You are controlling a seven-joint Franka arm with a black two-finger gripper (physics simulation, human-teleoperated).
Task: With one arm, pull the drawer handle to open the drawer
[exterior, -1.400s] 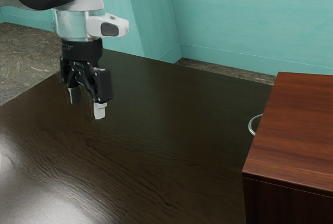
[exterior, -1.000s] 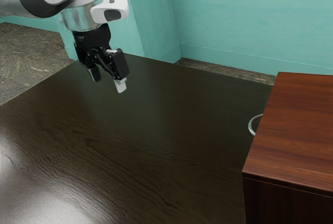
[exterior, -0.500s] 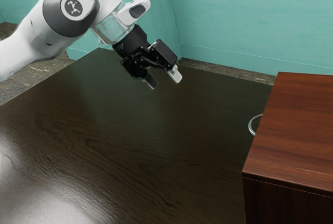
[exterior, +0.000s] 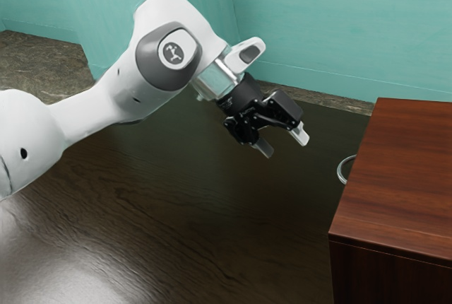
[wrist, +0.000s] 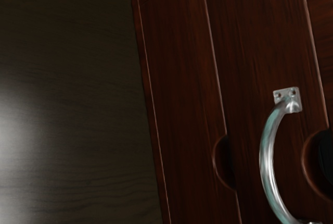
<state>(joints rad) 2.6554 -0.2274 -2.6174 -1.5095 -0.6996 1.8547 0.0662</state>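
fingers (exterior: 301,134) spread, empty, angled toward the drawer handle (exterior: 344,170) at the exterior view's right, apart from it, likely lining up a grasp.

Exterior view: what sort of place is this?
Probably a simulated indoor room set up as a workspace: plain teal walls, a speckled stone floor, and a dark wooden table bearing a reddish-brown wooden drawer cabinet.

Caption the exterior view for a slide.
Open gripper angled toward the metal handle on the wooden cabinet, not yet touching it.
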